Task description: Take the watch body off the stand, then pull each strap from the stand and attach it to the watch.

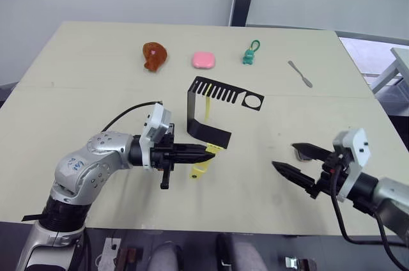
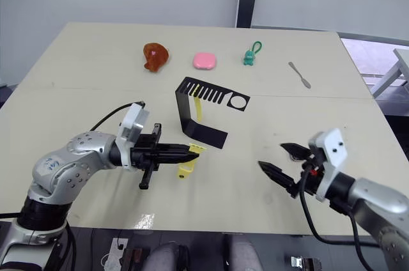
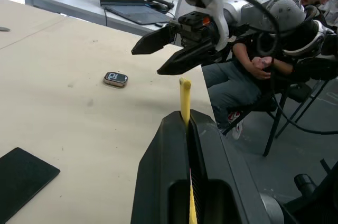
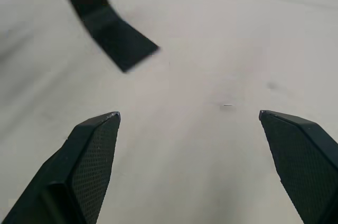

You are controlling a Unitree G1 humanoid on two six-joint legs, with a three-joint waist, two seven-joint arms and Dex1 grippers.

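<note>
watch body (image 3: 115, 79) off stand (image 1: 211, 108), lying on bench (image 1: 96, 66).
head view: your left gripper (image 1: 209, 151) clamps yellow strap (image 1: 203, 167); right gripper (image 1: 289, 161) empty, spread.
left wrist view: keep strap end aligned with watch lug before pushing.

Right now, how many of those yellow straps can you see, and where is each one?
2. One yellow strap hangs from the comb-slotted arm of the black stand. The other strap is pinched in the left gripper, just in front of the stand's foot.
</note>
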